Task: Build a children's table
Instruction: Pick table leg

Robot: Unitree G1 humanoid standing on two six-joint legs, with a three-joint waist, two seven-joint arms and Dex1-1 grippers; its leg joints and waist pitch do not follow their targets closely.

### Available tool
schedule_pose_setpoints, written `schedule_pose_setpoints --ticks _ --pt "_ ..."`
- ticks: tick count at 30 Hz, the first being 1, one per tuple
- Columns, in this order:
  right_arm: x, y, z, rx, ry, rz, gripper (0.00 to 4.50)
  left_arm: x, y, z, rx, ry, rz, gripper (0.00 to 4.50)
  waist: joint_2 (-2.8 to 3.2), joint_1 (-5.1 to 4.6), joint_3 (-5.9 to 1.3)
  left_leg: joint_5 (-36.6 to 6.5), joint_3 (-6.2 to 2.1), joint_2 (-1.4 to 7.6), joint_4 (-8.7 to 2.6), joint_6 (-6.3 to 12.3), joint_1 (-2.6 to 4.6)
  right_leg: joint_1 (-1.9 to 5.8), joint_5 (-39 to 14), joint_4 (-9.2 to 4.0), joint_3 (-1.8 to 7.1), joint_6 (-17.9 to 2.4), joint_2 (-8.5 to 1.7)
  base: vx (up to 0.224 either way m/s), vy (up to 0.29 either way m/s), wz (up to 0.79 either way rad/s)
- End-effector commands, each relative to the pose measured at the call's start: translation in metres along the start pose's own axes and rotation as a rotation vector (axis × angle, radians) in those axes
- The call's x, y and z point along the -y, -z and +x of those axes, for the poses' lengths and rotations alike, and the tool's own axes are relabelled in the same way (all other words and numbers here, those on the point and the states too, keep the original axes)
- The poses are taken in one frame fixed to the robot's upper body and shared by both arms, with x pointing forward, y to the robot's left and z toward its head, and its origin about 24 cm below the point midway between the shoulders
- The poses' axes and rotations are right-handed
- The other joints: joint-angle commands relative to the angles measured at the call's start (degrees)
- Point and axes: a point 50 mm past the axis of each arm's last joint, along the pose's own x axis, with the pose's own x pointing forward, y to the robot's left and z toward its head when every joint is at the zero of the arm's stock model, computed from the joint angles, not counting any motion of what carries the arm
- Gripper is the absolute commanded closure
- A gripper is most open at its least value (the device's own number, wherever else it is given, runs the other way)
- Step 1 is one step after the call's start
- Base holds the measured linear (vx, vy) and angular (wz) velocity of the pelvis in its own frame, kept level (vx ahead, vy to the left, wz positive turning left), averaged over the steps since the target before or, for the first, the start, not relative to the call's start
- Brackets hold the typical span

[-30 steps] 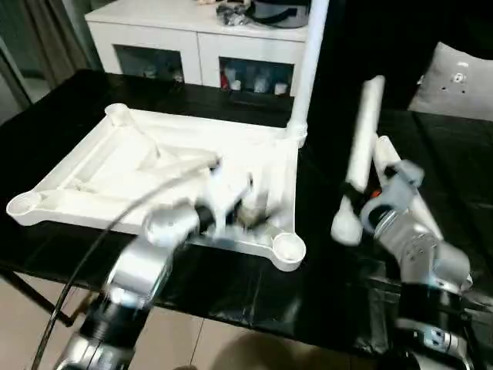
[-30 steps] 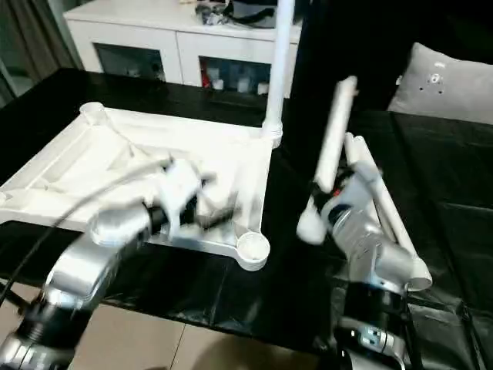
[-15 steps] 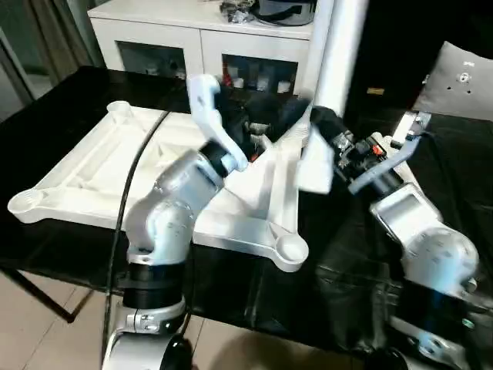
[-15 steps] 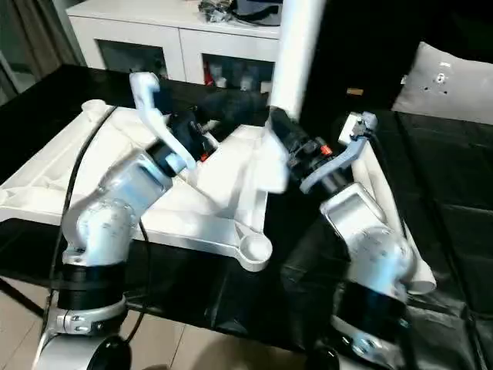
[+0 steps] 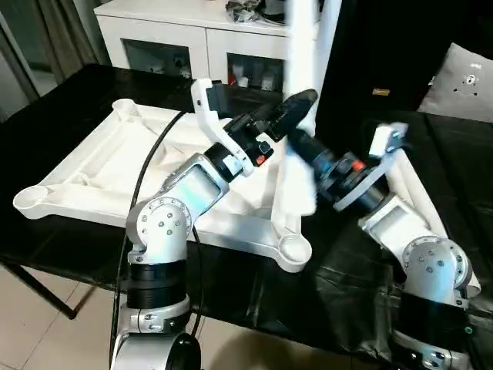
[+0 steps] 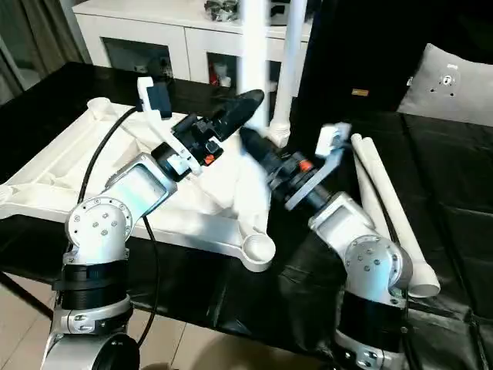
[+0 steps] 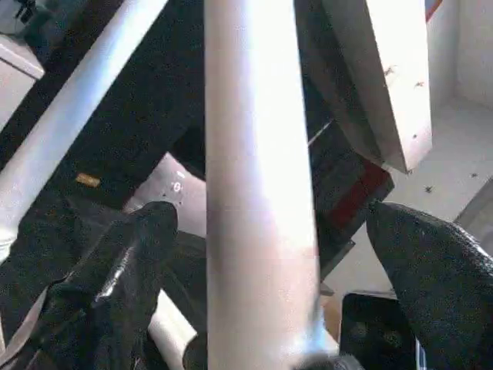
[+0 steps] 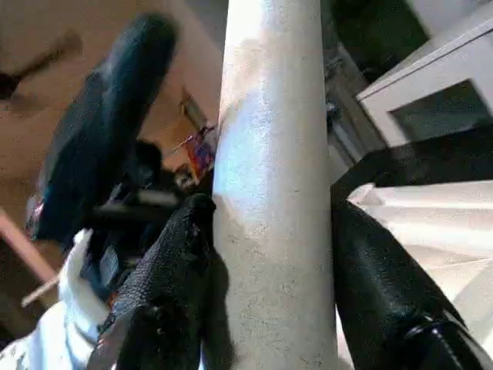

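Observation:
The white tabletop lies ribbed side up on the black table, with round sockets at its corners. One white leg stands upright in the far right socket. My right gripper is shut on a second leg, held upright above the tabletop's right rail. My left gripper reaches in from the left at about the same height. It is open, and its fingers stand on either side of this leg without touching it. Two more legs lie on the table to the right.
A white cabinet with glass doors stands behind the table. A grey pillow is at the back right. The near right corner socket sits close to the table's front edge. A black cable hangs along my left arm.
My right gripper has carried the leg left, from beside the tabletop to over its right rail. My left arm has risen off the tabletop and brought its fingers around the leg.

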Motion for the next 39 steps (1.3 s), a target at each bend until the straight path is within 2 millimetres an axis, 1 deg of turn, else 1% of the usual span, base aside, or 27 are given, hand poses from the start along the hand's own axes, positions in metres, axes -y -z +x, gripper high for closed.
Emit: schedule_pose_setpoints --ticks 1,2,3,4,5,7,8,10,12,13,14,15,16,17,18,19,20,21,25,27,31,32,33,34,35,37,39 --pt "-0.005 0.0 0.003 -0.007 -0.03 -0.033 2.64 0.008 0.0 0.007 -0.007 0.027 -0.011 0.0 0.27 0.46 -3.94 -6.6 -0.2 1.34 -3.48 1.28 -0.36 3.47 -19.1 -4.76 2.58 -2.9 -3.3 0.0 0.0 0.0" --pt "-0.005 0.001 0.003 -0.014 -0.029 -0.036 2.64 0.007 0.0 0.007 -0.009 0.02 -0.008 0.0 -0.26 0.35 -3.91 -7.1 -0.18 1.34 -3.53 1.15 -0.42 3.6 -19.2 -4.88 2.52 -2.7 -3.16 0.0 0.0 0.0" --pt "-0.005 0.002 0.002 -0.026 -0.031 -0.048 2.64 0.007 0.0 0.007 -0.004 0.016 -0.013 0.0 0.19 0.5 -3.93 -7.2 -0.27 1.33 -3.56 0.92 -0.4 3.58 -19.3 -4.82 2.52 -2.7 -3.2 0.0 0.0 0.0" --pt "-0.005 0.003 0.002 -0.039 -0.03 -0.065 2.64 0.007 -0.001 0.008 0.0 0.018 -0.019 0.0 -0.03 0.52 -3.95 -7.4 -0.25 1.34 -3.53 0.8 -0.33 3.59 -19.2 -4.96 2.51 -2.4 -3.15 0.0 0.0 0.0" --pt "-0.004 0.003 0.002 -0.047 -0.016 -0.09 2.64 0.007 -0.002 0.009 0.001 0.022 -0.011 0.0 -0.01 0.58 -3.94 -7.5 -0.25 1.33 -3.53 0.73 -0.33 3.57 -19.3 -4.97 2.52 -2.3 -3.17 0.0 0.0 0.0" --pt "0.001 0.006 0.005 -0.103 0.074 -0.265 2.64 0.008 -0.004 0.01 0.012 0.026 0.031 0.0 0.19 0.95 -3.97 -7.4 -0.36 1.45 -3.51 0.13 -0.37 3.47 -19.6 -5.02 2.51 -1.7 -3.34 0.0 0.0 0.0" --pt "0.002 0.007 0.006 -0.117 0.083 -0.305 2.64 0.007 -0.005 0.01 0.015 0.021 0.047 0.28 0.17 0.96 -4.0 -7.5 -0.37 1.39 -3.51 -0.61 -0.35 3.53 -19.4 -4.98 2.52 -1.3 -3.21 0.0 0.0 0.0" --pt "0.001 0.012 0.009 -0.14 0.093 -0.384 2.64 0.003 -0.006 0.012 0.028 -0.043 0.125 0.36 0.29 0.93 -4.01 -7.8 -0.44 1.3 -3.53 -0.38 -0.33 3.54 -18.9 -5.0 2.54 -0.7 -3.11 0.0 0.0 0.0" --pt "-0.001 0.016 0.012 -0.142 0.092 -0.421 2.64 0.001 -0.006 0.015 0.035 -0.103 0.208 0.41 0.0 0.84 -4.06 -8.0 -0.64 1.43 -3.59 0.01 -0.45 3.68 -17.8 -4.92 2.48 -0.6 -3.13 0.0 0.0 0.0" --pt "-0.002 0.021 0.014 -0.15 0.1 -0.441 2.64 0.001 -0.004 0.017 0.026 -0.128 0.262 0.56 0.16 0.86 -4.13 -7.6 -0.74 1.51 -3.6 0.06 -0.43 3.7 -16.7 -4.66 2.53 -0.7 -3.12 0.0 0.0 0.0" --pt "-0.002 0.021 0.014 -0.15 0.1 -0.441 2.64 0.001 -0.004 0.017 0.026 -0.128 0.262 0.56 0.16 0.86 -4.14 -7.4 -0.77 1.48 -3.57 0.11 -0.45 3.7 -16.0 -4.6 2.53 -1.0 -3.15 0.0 0.0 0.0" --pt "-0.002 0.022 0.014 -0.152 0.103 -0.442 2.64 0.002 -0.003 0.017 0.024 -0.13 0.271 0.79 0.18 0.83 -4.2 -7.0 -0.79 1.52 -3.53 0.29 -0.43 3.78 -14.5 -4.38 2.54 -2.0 -3.16 0.0 0.0 0.0" --pt "-0.002 0.025 0.015 -0.153 0.104 -0.444 2.64 0.002 -0.002 0.017 0.013 -0.133 0.299 0.79 0.15 0.77 -4.22 -6.8 -0.73 1.54 -3.45 0.35 -0.43 3.78 -13.7 -4.22 2.58 -2.6 -3.13 0.0 0.0 0.0" --pt "-0.001 0.034 0.015 -0.169 0.124 -0.463 2.64 0.001 0.003 0.017 0.019 -0.198 0.308 0.78 0.81 0.73 -4.18 -6.7 -0.79 1.55 -3.45 0.45 -0.44 3.74 -12.7 -4.05 2.6 -3.5 -3.08 0.0 0.0 0.0" --pt "-0.001 0.037 0.014 -0.173 0.129 -0.468 2.64 0.001 0.005 0.017 0.023 -0.219 0.312 0.87 0.49 0.58 -4.16 -6.9 -0.76 1.72 -3.44 0.44 -0.48 3.69 -12.1 -4.15 2.61 -3.7 -3.12 0.0 0.0 0.0" --pt "-0.001 0.038 0.013 -0.173 0.14 -0.473 2.64 0.002 0.006 0.017 0.023 -0.236 0.328 1.03 0.17 0.68 -4.1 -7.3 -0.71 1.71 -3.45 0.52 -0.44 3.94 -12.2 -4.07 2.64 -4.5 -3.27 0.0 0.0 0.0" --pt "0.0 0.039 0.013 -0.166 0.148 -0.471 2.64 0.002 0.007 0.017 0.025 -0.24 0.336 1.17 0.16 0.57 -4.13 -7.1 -0.68 1.63 -3.43 0.63 -0.54 3.99 -12.1 -4.04 2.66 -4.6 -3.19 0.0 0.0 0.0" --pt "0.0 0.04 0.013 -0.162 0.152 -0.469 2.64 0.002 0.007 0.017 0.032 -0.25 0.338 1.17 -0.23 0.48 -4.09 -7.4 -0.59 1.6 -3.44 0.97 -0.52 3.95 -12.7 -4.22 2.65 -4.6 -3.19 0.0 0.0 0.0" --pt "0.002 0.045 0.015 -0.173 0.155 -0.486 2.64 0.0 0.009 0.017 0.033 -0.269 0.362 1.22 0.29 0.42 -3.92 -9.6 -0.7 1.59 -3.6 1.02 -0.47 3.77 -16.8 -4.67 2.58 -3.8 -3.28 0.0 0.0 0.0" --pt "0.003 0.046 0.015 -0.177 0.154 -0.494 2.64 0.0 0.01 0.018 0.033 -0.269 0.366 1.22 0.33 0.4 -3.93 -9.9 -0.71 1.58 -3.56 0.94 -0.44 3.69 -17.0 -4.77 2.58 -3.5 -3.26 0.0 0.0 0.0" --pt "0.003 0.045 0.017 -0.167 0.159 -0.502 2.64 0.002 0.01 0.018 0.025 -0.263 0.373 1.21 0.28 0.45 -4.01 -9.5 -0.75 1.6 -3.5 1.07 -0.45 3.7 -15.5 -4.52 2.6 -4.0 -3.2 0.0 0.0 0.0" --pt "0.003 0.045 0.017 -0.165 0.162 -0.503 2.64 0.002 0.01 0.018 0.024 -0.264 0.374 1.28 0.04 0.43 -4.01 -9.1 -0.74 1.62 -3.5 1.23 -0.51 3.76 -14.6 -4.41 2.61 -4.4 -3.2 0.0 0.0 0.0" --pt "0.003 0.045 0.017 -0.164 0.163 -0.504 2.64 0.002 0.01 0.018 0.025 -0.264 0.374 1.44 0.1 0.5 -4.05 -8.7 -0.73 1.62 -3.46 1.34 -0.5 3.76 -14.0 -4.25 2.65 -4.8 -3.24 0.0 0.0 0.0" --pt "0.004 0.046 0.017 -0.165 0.164 -0.504 2.64 0.002 0.011 0.018 0.024 -0.266 0.373 1.6 -0.28 0.45 -4.05 -8.4 -0.66 1.61 -3.41 1.5 -0.53 3.78 -13.7 -4.26 2.66 -4.8 -3.21 0.0 0.0 0.0" --pt "0.004 0.047 0.017 -0.165 0.164 -0.505 2.64 0.002 0.011 0.018 0.023 -0.267 0.373 1.67 -0.06 0.52 -4.01 -8.2 -0.67 1.61 -3.43 1.6 -0.53 3.76 -13.6 -4.17 2.69 -5.1 -3.25 0.0 0.0 0.0" --pt "0.004 0.049 0.018 -0.167 0.163 -0.505 2.64 0.001 0.012 0.017 0.022 -0.273 0.371 1.64 -0.08 0.5 -3.98 -8.4 -0.62 1.6 -3.42 1.72 -0.54 3.79 -14.5 -4.28 2.68 -5.0 -3.34 0.0 0.0 0.0" --pt "0.004 0.05 0.019 -0.169 0.156 -0.507 2.64 0.001 0.012 0.017 0.023 -0.276 0.368 1.92 -0.14 0.48 -3.96 -8.6 -0.61 1.63 -3.44 1.73 -0.49 3.73 -15.0 -4.36 2.69 -4.9 -3.34 0.0 0.0 0.0"
